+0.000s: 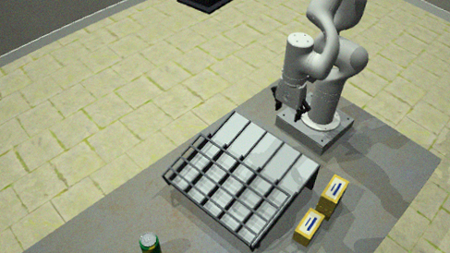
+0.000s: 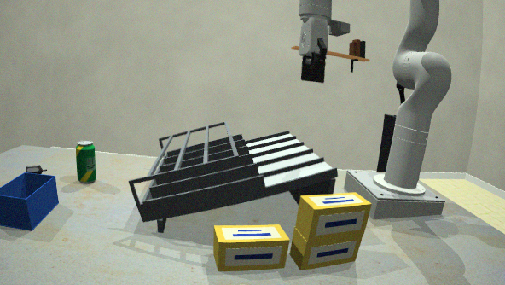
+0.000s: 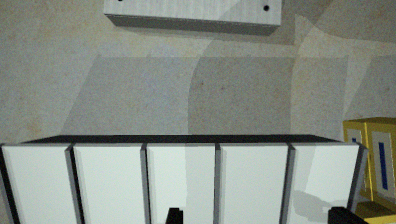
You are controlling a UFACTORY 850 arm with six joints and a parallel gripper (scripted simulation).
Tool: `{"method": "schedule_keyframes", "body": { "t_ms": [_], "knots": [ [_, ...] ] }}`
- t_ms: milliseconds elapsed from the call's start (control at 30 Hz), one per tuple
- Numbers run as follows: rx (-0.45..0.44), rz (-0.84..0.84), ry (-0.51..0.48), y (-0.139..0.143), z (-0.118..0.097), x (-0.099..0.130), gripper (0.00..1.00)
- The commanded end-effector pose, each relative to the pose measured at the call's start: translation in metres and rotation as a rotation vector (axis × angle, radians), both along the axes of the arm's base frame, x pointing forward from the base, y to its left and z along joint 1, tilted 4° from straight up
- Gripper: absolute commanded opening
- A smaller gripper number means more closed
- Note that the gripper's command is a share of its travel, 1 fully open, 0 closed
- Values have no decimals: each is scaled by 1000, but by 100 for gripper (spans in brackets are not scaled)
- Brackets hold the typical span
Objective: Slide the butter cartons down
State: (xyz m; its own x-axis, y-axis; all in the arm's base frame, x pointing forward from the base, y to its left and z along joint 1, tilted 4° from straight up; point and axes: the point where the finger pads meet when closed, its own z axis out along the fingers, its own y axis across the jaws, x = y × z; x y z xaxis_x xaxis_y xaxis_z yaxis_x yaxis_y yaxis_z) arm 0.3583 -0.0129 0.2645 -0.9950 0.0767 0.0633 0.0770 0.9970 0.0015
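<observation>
Reaching for the three butter cartons (image 2: 333,218), you'll find two stacked and one (image 2: 251,247) beside them on the grey worktop (image 2: 107,252), just off the sloped shelf's (image 2: 200,194) side. Your claw (image 2: 312,73) hangs high, nearly wide open, empty. Gripping the top carton off-centre could topple the stack; beyond lie tiled floor and plain walls.

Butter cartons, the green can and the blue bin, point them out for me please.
Stacked butter cartons (image 2: 333,223), exterior view: front face of the upper carton.
Single butter carton (image 2: 252,252), exterior view: its front face.
Green can (image 2: 86,163), exterior view: its side.
Blue bin (image 2: 26,204), exterior view: front wall.
</observation>
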Motion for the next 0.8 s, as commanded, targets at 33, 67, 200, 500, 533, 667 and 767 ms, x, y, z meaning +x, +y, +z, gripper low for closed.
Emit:
{"method": "schedule_keyframes", "body": {
  "t_ms": [33, 67, 200, 500, 533, 667, 767],
  "knots": [
    [0, 0, -2, 0, 1, 1, 90],
    [0, 0, -2, 0, 1, 1, 90],
    [0, 0, -2, 0, 1, 1, 90],
    [5, 82, -2, 75, -11, 8, 90],
    [5, 82, -2, 86, -12, 9, 90],
    [5, 82, -2, 141, -21, 12, 90],
    [5, 82, -2, 181, -27, 17, 90]
  ]
}}
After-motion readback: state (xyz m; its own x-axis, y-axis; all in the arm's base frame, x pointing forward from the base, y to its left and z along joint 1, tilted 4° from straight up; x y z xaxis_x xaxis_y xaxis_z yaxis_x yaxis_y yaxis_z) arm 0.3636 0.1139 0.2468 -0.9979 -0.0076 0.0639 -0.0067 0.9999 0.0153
